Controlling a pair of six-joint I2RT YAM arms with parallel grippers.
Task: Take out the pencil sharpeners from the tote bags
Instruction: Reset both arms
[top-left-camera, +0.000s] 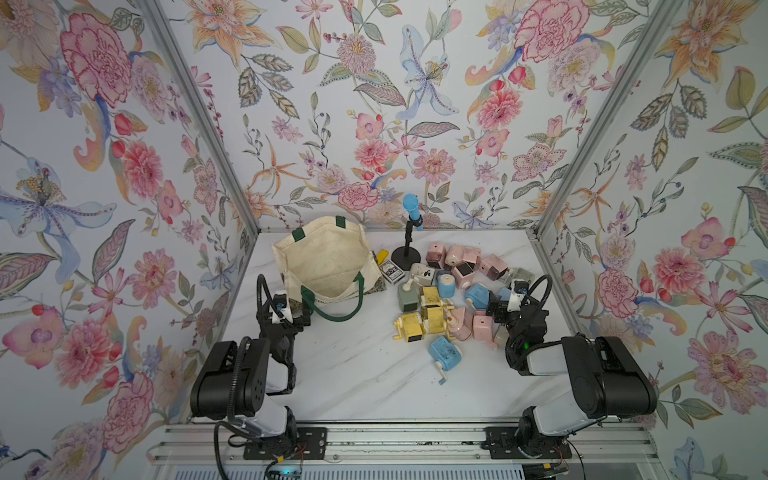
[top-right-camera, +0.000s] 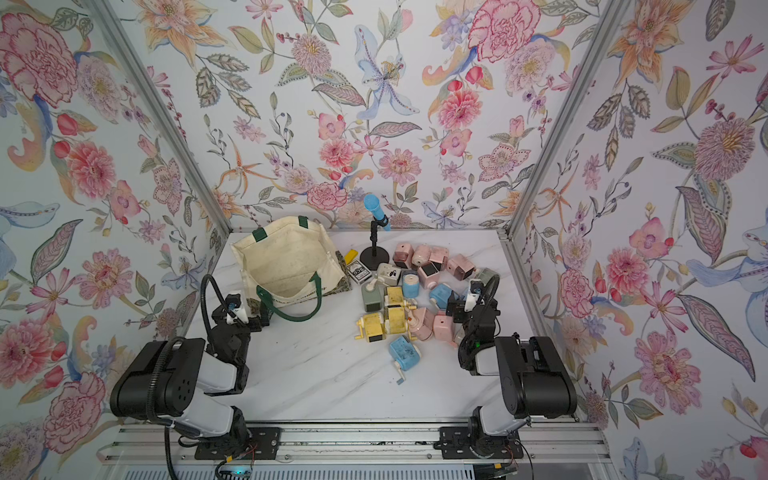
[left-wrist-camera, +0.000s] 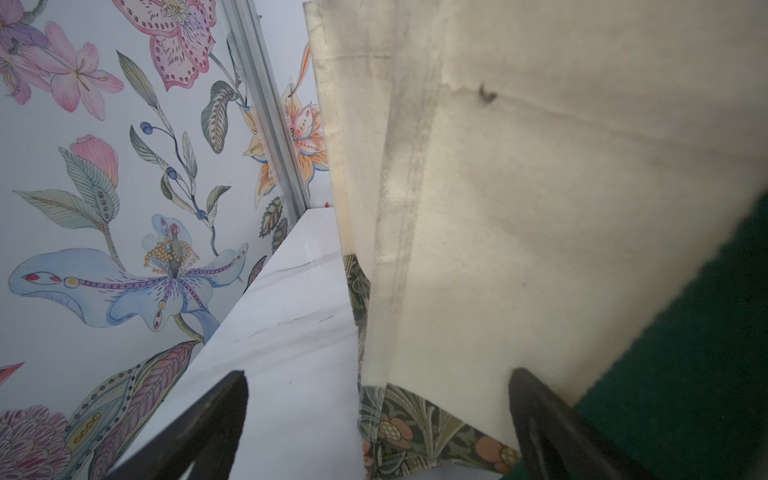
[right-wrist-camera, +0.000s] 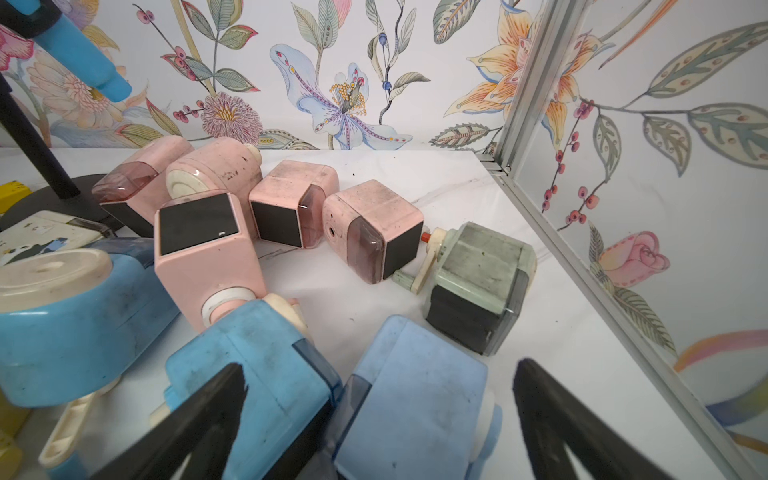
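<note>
**Desk:** Right, how do your pincers stand?

**Me:** My left pincer (left-wrist-camera: 374, 415) is spread as wide as it goes and holds nothing. The near left corner of the tote bag (top-left-camera: 328, 266) sits between its fingers, one over bare tabletop (top-left-camera: 353, 374), the other by the green handle (left-wrist-camera: 685, 374). I cannot tell whether either touches the canvas. My right pincer (right-wrist-camera: 374, 415) is equally wide and empty, hanging just above a light blue sharpener (right-wrist-camera: 411, 399).

**Desk:** Which way is the bag from there?

**Me:** Straight ahead of the left pincer, toward the far left corner, so my left arm is plainly nearer. Its mouth gapes upward, with the long side running along the far edge. It is smudged cream canvas with a leafy strip (left-wrist-camera: 415, 428) at the base. I see nothing inside it in both top views.

**Desk:** And the pencil sharpeners (top-left-camera: 432, 318)?

**Me:** They are heaped from the middle toward the right edge: pink, yellow, blue and sage boxes with cranks and dark drawers. I judge the bag emptied, or nearly.
</note>
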